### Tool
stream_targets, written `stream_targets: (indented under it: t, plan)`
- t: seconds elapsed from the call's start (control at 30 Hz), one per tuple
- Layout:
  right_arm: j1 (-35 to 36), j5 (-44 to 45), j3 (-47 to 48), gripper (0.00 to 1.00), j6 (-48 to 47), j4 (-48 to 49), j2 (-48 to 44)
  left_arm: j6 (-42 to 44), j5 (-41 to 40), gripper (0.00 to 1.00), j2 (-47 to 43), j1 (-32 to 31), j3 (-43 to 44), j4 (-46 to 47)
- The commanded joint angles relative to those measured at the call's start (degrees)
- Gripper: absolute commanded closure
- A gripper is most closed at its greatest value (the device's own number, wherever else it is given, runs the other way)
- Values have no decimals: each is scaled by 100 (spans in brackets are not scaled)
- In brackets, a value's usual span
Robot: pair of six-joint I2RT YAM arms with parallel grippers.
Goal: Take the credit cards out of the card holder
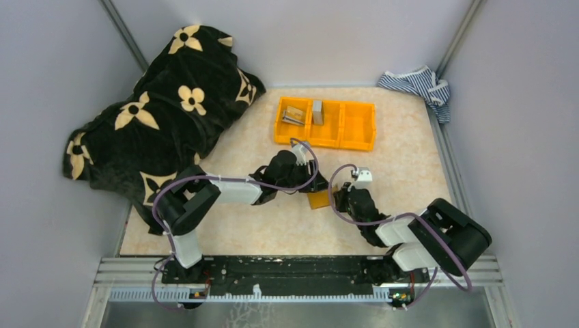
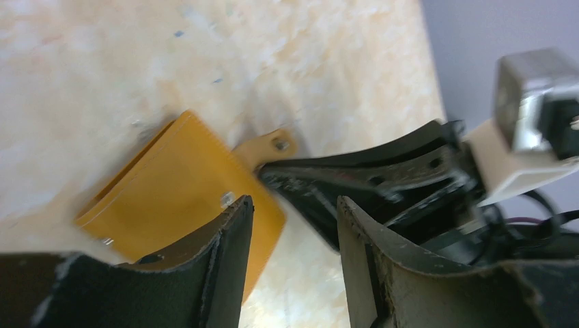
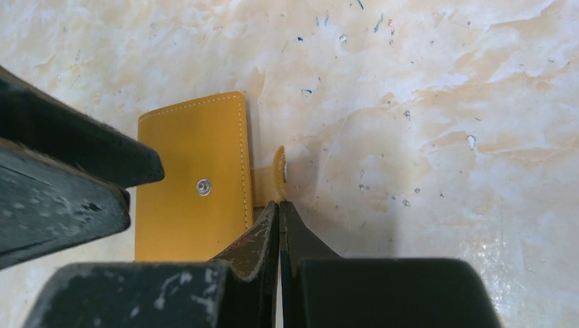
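Observation:
The card holder (image 1: 318,199) is a small orange-tan wallet lying closed and flat on the table between the two grippers. It also shows in the left wrist view (image 2: 181,191) and the right wrist view (image 3: 194,178). Its snap tab (image 3: 277,167) is unsnapped and curls up at its right edge. My right gripper (image 3: 280,203) is shut with its tips at the tab's free end. My left gripper (image 2: 293,205) is open, with one finger (image 2: 232,232) over the holder's edge and the other over bare table. No cards show.
An orange three-compartment bin (image 1: 357,139) with small metal items stands behind the grippers. A black flowered blanket (image 1: 164,116) covers the back left. A striped cloth (image 1: 418,85) lies in the back right corner.

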Motion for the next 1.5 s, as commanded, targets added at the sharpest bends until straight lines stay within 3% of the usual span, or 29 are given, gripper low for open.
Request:
stream_targets:
  t: [0.0,0.13,0.43,0.87,1.17,1.47]
  plan:
    - [-82,-211,195,100,52,495,178,581,-650,45,-208,-40,-333,-383]
    - [-82,-362,211,100,30,628,362,690,-1066,45,-300,-40,-640,-623]
    - [-83,-613,263,100,-1,791,608,566,-1653,47,-850,-39,-1657,-210]
    - [-83,-954,314,100,0,1062,990,781,-1726,47,-1796,-74,-1571,-820]
    - [-88,-1283,342,100,-46,1149,1061,592,-1983,47,-1657,-76,-2079,-679]
    - [148,-1799,518,100,-56,1348,1342,600,-1865,47,-1133,-74,-1882,-315]
